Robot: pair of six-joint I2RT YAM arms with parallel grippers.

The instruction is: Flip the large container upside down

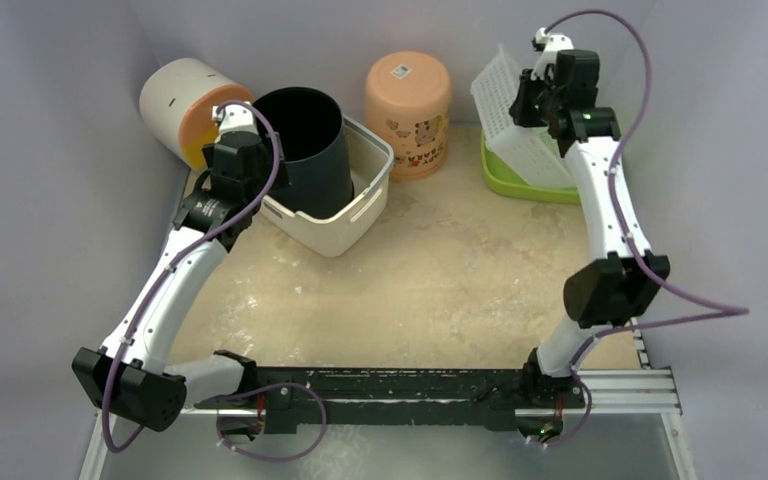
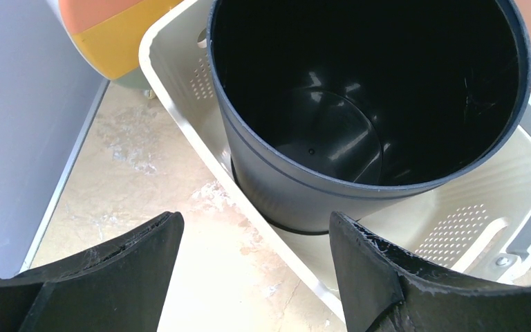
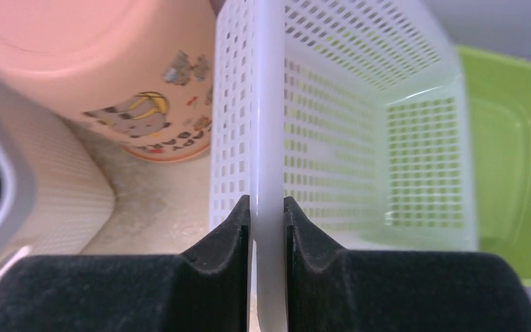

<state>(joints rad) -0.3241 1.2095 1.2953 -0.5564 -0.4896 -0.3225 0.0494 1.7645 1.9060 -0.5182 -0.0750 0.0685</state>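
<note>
Large container (image 1: 525, 135): a white mesh basket tipped on edge in the one green tray (image 1: 522, 188), far right corner of the bench (image 1: 440, 270).
Probably light, thin and flexible, so a wall or rim suits best; the right fingers (image 3: 238, 223) pinch one wall. The left fingers (image 2: 166, 234) are spread, holding nothing, near one dark bucket (image 1: 305, 140) in one cream bin (image 1: 345, 225). Two canisters (image 1: 408, 100) sit at the far edge.
</note>
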